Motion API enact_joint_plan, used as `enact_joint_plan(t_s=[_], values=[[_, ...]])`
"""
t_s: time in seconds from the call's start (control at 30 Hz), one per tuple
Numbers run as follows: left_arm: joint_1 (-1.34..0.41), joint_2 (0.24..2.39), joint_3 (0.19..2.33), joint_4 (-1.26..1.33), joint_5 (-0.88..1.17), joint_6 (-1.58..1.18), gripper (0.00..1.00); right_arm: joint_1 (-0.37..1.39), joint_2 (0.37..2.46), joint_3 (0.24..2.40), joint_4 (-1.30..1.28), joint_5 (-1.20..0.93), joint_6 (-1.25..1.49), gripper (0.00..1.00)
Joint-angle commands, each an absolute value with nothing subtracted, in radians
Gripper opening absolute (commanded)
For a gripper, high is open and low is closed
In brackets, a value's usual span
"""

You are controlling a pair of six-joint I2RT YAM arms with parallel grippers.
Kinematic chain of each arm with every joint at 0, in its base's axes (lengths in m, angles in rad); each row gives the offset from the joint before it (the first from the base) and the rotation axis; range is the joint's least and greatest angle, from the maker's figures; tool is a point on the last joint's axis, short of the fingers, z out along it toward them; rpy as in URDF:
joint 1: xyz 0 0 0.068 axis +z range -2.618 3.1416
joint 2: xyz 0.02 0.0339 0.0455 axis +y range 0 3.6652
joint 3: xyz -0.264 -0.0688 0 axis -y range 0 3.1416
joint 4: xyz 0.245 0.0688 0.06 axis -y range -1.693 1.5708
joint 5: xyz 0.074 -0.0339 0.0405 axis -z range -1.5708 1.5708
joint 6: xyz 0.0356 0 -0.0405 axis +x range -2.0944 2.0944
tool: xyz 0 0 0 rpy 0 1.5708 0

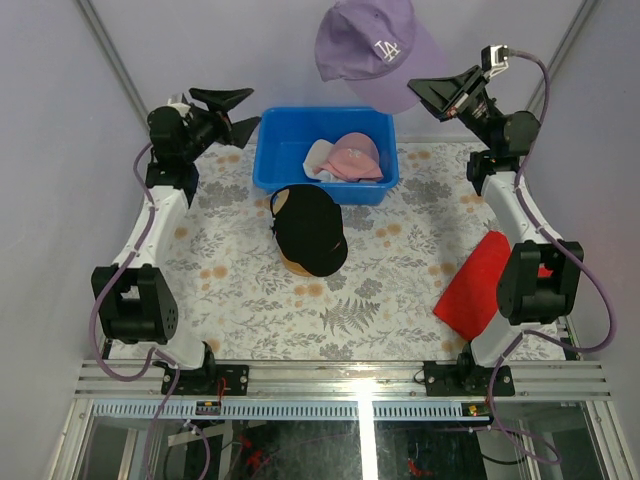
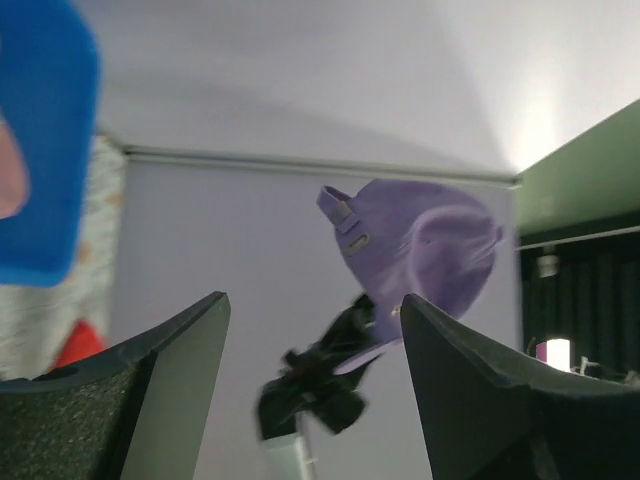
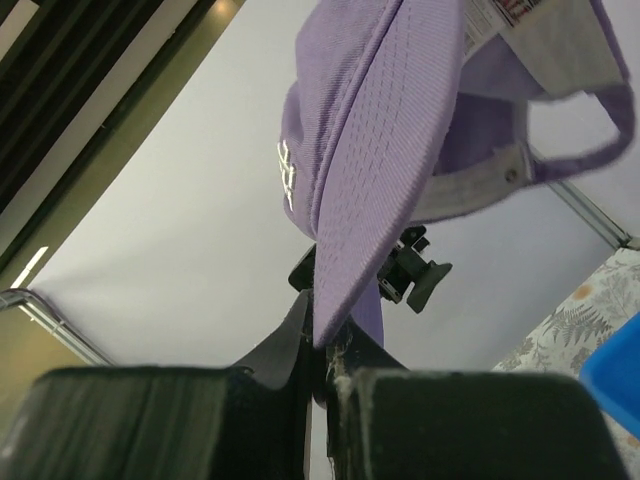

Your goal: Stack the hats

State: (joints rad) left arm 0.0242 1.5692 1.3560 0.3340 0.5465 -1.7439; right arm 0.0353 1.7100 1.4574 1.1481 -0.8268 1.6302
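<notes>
Stack has black cap (image 1: 310,225) on tan cap (image 1: 294,266); right claw (image 1: 415,88) grips lavender cap (image 1: 370,45) aloft, left claw (image 1: 252,107) wide, empty; pink cap (image 1: 355,155), white cap (image 1: 320,158) wait in bin (image 1: 270,150).

Blue bin (image 1: 280,186) walls seemingly hem its caps (image 1: 352,154).

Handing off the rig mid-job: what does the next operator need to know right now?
Grippers: left gripper open and empty, left of the blue bin; right gripper shut on the brim of the lavender cap, raised high.
Done: black cap sits on the tan cap mid-table.
To do: lavender cap onto that stack, then the pink cap and white cap, both in the bin.
</notes>
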Motion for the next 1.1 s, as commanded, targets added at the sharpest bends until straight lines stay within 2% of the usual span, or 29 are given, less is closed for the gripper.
enact_joint_plan(t_s=[0.0, 0.1, 0.23, 0.37, 0.63, 1.07], values=[[0.029, 1.547, 1.459, -0.112, 0.766, -1.282, 0.69, 0.037, 1.678, 1.482, 1.106, -0.871, 1.619, 0.00], [0.028, 1.544, 1.500, -0.411, 0.785, -0.990, 0.67, 0.035, 1.673, 1.478, 1.096, -0.877, 1.619, 0.00], [0.029, 1.520, 1.472, -0.601, 0.739, -0.786, 0.58, 0.035, 1.669, 1.473, 1.088, -0.881, 1.618, 0.00], [0.028, 1.520, 1.412, -0.620, 0.763, -0.735, 0.58, 0.035, 1.623, 1.452, 1.085, -0.882, 1.612, 0.00], [0.021, 1.535, 1.457, -0.775, 0.628, -0.562, 0.56, 0.035, 1.580, 1.398, 1.082, -0.889, 1.598, 0.00], [-0.029, 1.584, 1.456, -0.755, 0.581, -0.550, 0.55, 0.035, 1.591, 1.400, 1.089, -0.897, 1.602, 0.00]])
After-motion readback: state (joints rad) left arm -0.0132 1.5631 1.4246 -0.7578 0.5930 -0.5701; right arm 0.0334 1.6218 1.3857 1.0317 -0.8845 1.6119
